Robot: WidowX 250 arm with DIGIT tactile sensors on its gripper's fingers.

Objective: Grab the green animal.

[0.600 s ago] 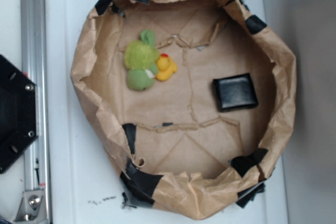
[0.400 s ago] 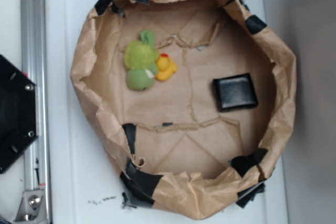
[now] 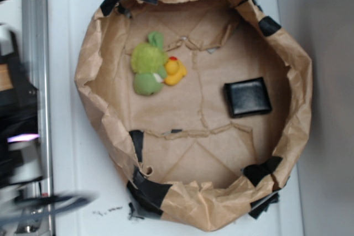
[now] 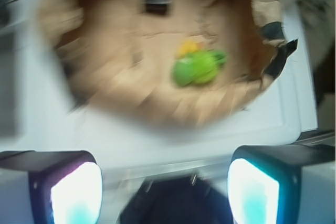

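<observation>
Three things lie in the paper-lined basin (image 3: pixel 94 81): green animal (image 3: pixel 148 67) near its upper-left wall touching the yellow duck (image 3: pixel 175 72), wallet (image 3: pixel 247 96) well apart; jaws empty, spread wide, outside the rim—descend on the fuzzy body's duck-free side.

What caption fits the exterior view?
Green animal beside a yellow duck in a paper-lined bin, black wallet apart.
</observation>
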